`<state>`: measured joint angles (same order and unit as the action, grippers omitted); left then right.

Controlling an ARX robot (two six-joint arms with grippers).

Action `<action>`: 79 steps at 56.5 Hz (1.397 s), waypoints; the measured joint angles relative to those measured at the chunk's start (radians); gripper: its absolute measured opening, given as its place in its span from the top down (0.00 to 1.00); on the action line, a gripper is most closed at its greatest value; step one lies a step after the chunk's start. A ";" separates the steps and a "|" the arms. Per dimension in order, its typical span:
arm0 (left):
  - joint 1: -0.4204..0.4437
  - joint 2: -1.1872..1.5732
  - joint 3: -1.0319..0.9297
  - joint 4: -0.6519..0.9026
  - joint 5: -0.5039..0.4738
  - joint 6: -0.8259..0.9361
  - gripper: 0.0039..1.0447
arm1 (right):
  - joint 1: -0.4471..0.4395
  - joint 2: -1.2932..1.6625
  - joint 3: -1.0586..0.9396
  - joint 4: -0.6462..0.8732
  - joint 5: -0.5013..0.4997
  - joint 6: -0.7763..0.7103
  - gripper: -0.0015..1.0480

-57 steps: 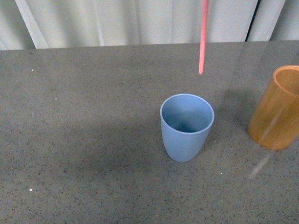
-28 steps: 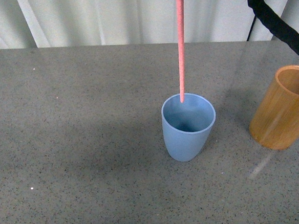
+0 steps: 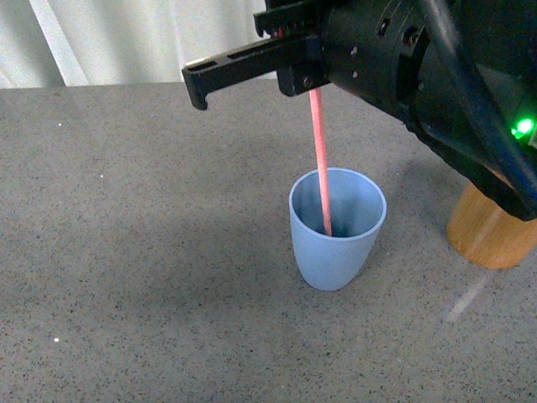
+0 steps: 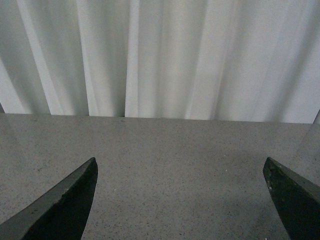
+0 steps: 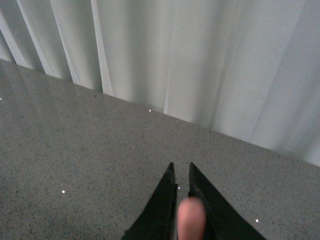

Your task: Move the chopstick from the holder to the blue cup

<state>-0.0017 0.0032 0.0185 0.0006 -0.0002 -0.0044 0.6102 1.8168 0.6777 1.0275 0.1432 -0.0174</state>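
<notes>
The right gripper (image 5: 181, 195) pinches the chopstick (image 3: 321, 161) upright. Its tip hangs below, inside the blue cup (image 3: 338, 229), ready for release.

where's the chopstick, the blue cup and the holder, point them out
chopstick (image 3: 319, 152): front view, on the shaft above the cup.
blue cup (image 3: 328, 257): front view, on its outer front wall.
holder (image 3: 488, 237): front view, on the lower wall showing below the arm.

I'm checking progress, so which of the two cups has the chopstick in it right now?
The blue cup, at the table's middle. The pink chopstick dips into it, while the orange-brown holder stands mostly hidden behind the right arm.
</notes>
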 joint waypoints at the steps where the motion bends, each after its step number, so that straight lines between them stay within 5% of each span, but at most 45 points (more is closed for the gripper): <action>1: 0.000 0.000 0.000 0.000 0.000 0.000 0.06 | 0.000 0.002 -0.001 0.000 0.001 0.001 0.87; 21: 0.000 0.000 0.000 0.000 0.000 0.000 0.06 | -0.034 -0.244 -0.025 -0.138 0.042 0.032 0.10; 29: 0.000 0.000 0.000 0.000 0.000 0.000 0.06 | -0.103 -0.417 -0.070 -0.270 0.126 0.048 0.10; 34: 0.000 0.000 0.000 0.000 0.000 0.000 0.06 | -0.207 -0.626 -0.132 -0.522 0.290 0.107 0.10; 37: 0.000 0.000 0.000 0.000 0.000 0.000 0.06 | -0.255 -0.771 -0.183 -0.731 0.262 0.175 0.10; 46: 0.000 0.000 0.000 0.000 0.000 0.000 0.06 | -0.151 -1.141 -0.364 -1.130 0.241 0.280 0.10; 52: 0.000 0.000 0.000 0.000 -0.001 0.000 0.06 | -0.176 -1.283 -0.541 -0.744 0.268 0.137 0.29; 55: 0.000 0.000 0.000 0.000 0.000 0.000 0.06 | -0.211 -1.321 -0.570 -0.675 0.238 0.092 0.37; 79: 0.000 0.000 0.000 0.000 0.000 0.000 0.06 | -0.428 -1.522 -0.634 -0.779 0.031 0.020 0.99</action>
<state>-0.0017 0.0032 0.0185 0.0006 -0.0002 -0.0044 0.1825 0.2947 0.0437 0.2481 0.1741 0.0029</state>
